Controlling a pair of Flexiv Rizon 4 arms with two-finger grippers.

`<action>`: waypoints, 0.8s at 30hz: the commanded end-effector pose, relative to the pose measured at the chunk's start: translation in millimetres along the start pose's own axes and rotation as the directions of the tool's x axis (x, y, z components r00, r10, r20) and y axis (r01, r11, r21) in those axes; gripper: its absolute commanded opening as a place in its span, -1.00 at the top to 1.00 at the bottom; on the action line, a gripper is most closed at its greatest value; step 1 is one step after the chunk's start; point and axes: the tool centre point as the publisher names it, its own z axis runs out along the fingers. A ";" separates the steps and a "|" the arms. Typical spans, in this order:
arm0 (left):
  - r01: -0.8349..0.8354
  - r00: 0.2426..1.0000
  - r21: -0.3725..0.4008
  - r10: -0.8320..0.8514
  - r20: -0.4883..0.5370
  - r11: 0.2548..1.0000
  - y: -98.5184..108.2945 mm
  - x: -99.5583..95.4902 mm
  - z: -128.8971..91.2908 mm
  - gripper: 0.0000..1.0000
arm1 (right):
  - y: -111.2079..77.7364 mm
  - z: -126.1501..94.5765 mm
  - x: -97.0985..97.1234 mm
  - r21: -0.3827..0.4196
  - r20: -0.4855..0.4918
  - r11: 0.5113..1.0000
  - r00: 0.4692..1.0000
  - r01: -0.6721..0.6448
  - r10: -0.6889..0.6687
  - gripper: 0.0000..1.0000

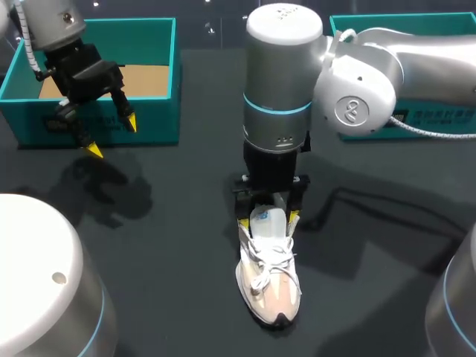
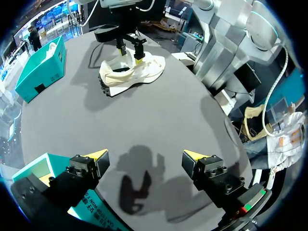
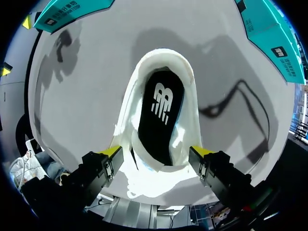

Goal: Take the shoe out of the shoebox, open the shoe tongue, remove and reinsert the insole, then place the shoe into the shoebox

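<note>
Right pincer point(image 1: 268, 219) stands wide over the shoe point(image 1: 271, 282), one yellow tip point(image 3: 111, 151) at each side of the collar. Contact with the sides cannot be confirmed. The shoe rests upright on the table point(image 1: 171, 245), outside the shoebox point(image 1: 149, 119), with its toe toward the robot and its heel away. Its long axis runs at right angles to the finger line, so the pincer spans its width. The tongue point(image 1: 268, 224) sits directly under the right pincer, and the black insole point(image 3: 161, 110) lies seated just ahead. Left pincer point(image 1: 111, 137) hangs wide and empty by the shoebox, well apart from the shoe, so the right arm is nearer.
</note>
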 end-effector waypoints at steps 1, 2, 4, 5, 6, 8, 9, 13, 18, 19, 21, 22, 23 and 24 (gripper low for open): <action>0.000 1.000 -0.003 0.000 0.000 1.000 0.0 0.7 0.2 -1.00 | -3.6 -0.7 4.4 0.012 0.023 1.000 0.999 -0.024 0.024 -0.77; 0.000 1.000 -0.003 0.000 0.000 1.000 0.0 0.7 0.2 -1.00 | -4.7 -1.0 5.1 0.007 0.023 1.000 0.999 -0.030 0.030 -0.76; 0.000 1.000 -0.003 0.000 0.000 1.000 0.0 0.7 0.2 -1.00 | -7.0 -1.0 6.2 0.012 0.029 0.999 0.999 -0.040 0.039 -0.73; 0.000 1.000 -0.003 0.000 0.000 1.000 0.0 0.7 0.2 -1.00 | -8.3 -1.0 6.5 0.009 0.029 0.999 0.999 -0.044 0.043 -0.72; 0.000 1.000 -0.003 0.000 0.000 1.000 0.0 0.7 0.2 -1.00 | -9.8 -1.0 6.7 0.011 0.031 0.999 0.998 -0.052 0.052 -0.72; 0.000 1.000 -0.003 0.000 0.000 1.000 0.0 0.7 0.2 -1.00 | -13.7 -1.3 6.7 0.009 0.032 0.998 0.998 -0.061 0.061 -0.70; 0.000 1.000 -0.003 0.000 0.000 1.000 0.0 0.7 0.2 -1.00 | -15.9 -1.7 6.8 0.009 0.034 0.998 0.997 -0.070 0.069 -0.70; 0.000 1.000 -0.003 0.000 0.000 1.000 0.0 0.7 0.2 -1.00 | -26.0 -4.8 9.2 0.000 0.041 0.996 0.995 -0.091 0.091 -0.68; 0.000 1.000 -0.003 0.000 0.000 1.000 0.0 0.7 0.2 -1.00 | -42.1 -6.3 12.6 -0.013 0.036 0.993 0.992 -0.117 0.117 -0.61; 0.000 1.000 -0.003 0.000 0.000 1.000 0.0 0.7 0.2 -1.00 | -45.7 -6.9 14.1 -0.007 0.041 0.992 0.991 -0.128 0.128 -0.58; 0.000 1.000 -0.003 0.000 0.000 1.000 0.0 0.7 0.2 -1.00 | -53.6 -9.1 16.7 -0.011 0.040 0.991 0.990 -0.136 0.137 -0.51; 0.000 1.000 -0.003 0.000 0.000 1.000 0.0 0.7 0.2 -1.00 | -58.0 -10.5 18.2 -0.013 0.040 0.989 0.988 -0.148 0.148 -0.44; 0.000 1.000 -0.003 0.000 0.000 1.000 0.0 0.7 0.2 -1.00 | -62.3 -12.0 19.4 -0.011 0.044 0.987 0.986 -0.160 0.161 -0.36; 0.000 1.000 -0.003 0.000 0.000 1.000 0.0 0.7 0.2 -1.00 | -66.9 -13.9 21.0 -0.019 0.043 0.986 0.985 -0.164 0.164 -0.29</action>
